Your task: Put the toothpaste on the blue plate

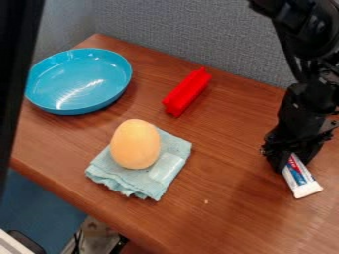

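Brown wooden table (225, 129), grey wall (185, 30)

The black arm reaches down from the upper right corner of the view toward the right edge of the worktop (239, 109). Its gripper (292, 159) points straight down, low at the surface, with its jaws drawn nearly together.

My gripper (286, 159) sits low at the table's (232, 109) right edge, on the toothpaste (300, 178), fingers drawn in. The blue plate (77, 80) is far left. 2 obstacles lie between: red block (187, 91) on the upper line, orange egg-shaped object (134, 144) on a pale cloth (138, 166) on the lower. Bare wood runs between block and egg, a diagonal lane toward the plate. Bare wood also surrounds my gripper's left side.
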`<state>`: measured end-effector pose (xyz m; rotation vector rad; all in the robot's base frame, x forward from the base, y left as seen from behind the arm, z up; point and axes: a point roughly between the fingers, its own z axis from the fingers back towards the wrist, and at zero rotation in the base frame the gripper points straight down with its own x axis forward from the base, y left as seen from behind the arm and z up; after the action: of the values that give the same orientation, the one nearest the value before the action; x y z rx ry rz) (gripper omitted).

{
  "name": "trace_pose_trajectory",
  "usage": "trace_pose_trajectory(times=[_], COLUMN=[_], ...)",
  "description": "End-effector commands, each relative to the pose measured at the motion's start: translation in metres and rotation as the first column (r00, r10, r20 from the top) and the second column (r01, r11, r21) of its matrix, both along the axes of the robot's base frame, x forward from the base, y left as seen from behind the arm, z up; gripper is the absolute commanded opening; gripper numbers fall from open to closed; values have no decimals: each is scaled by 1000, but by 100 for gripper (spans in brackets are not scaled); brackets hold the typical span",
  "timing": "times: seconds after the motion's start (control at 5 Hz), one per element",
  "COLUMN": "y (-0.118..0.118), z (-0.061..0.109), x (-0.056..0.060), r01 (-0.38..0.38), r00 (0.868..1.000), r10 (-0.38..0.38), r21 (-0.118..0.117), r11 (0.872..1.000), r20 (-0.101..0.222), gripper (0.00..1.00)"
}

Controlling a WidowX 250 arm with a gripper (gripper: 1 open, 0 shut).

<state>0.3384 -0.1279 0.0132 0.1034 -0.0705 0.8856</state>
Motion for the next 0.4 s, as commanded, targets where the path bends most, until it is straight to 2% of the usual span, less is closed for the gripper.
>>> trace_pose_trajectory(times=[0.0,0.2], y=[-5,-4], z=[8,7], x=[5,5], r01=[18,13], r00=[999,999], r10=[-18,-14], r21=[11,21], r11=[1000,1000], r20=[37,41], gripper=[0,100])
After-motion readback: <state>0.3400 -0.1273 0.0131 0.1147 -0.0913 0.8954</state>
